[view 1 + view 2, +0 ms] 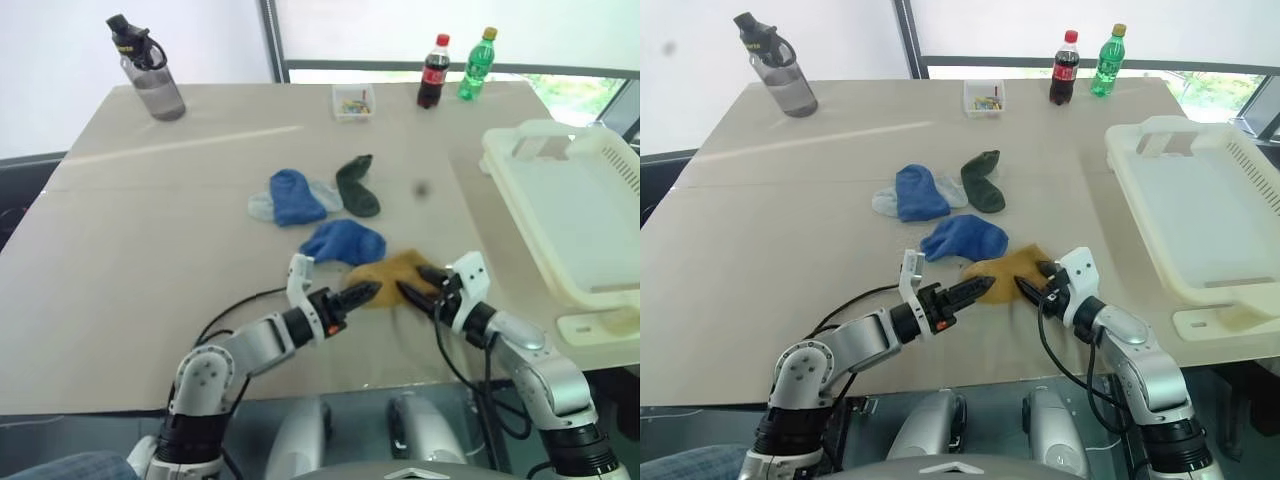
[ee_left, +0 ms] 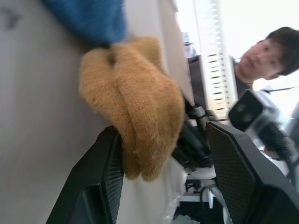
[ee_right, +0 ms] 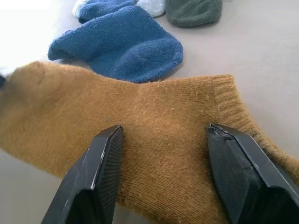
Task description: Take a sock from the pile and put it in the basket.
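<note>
Both open grippers (left, right) flank the mustard sock.

Both arms reach forward, left gripper and right gripper tip to tip, jaws parted.

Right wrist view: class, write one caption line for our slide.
Open right pincer straddles the mustard sock; blue sock lies behind.

a wide beige table runs up to a white wall and a bright window with a dark frame; daylight glares off the tabletop; green foliage shows outside at the far right; a grey floor lies below the near edge
</note>
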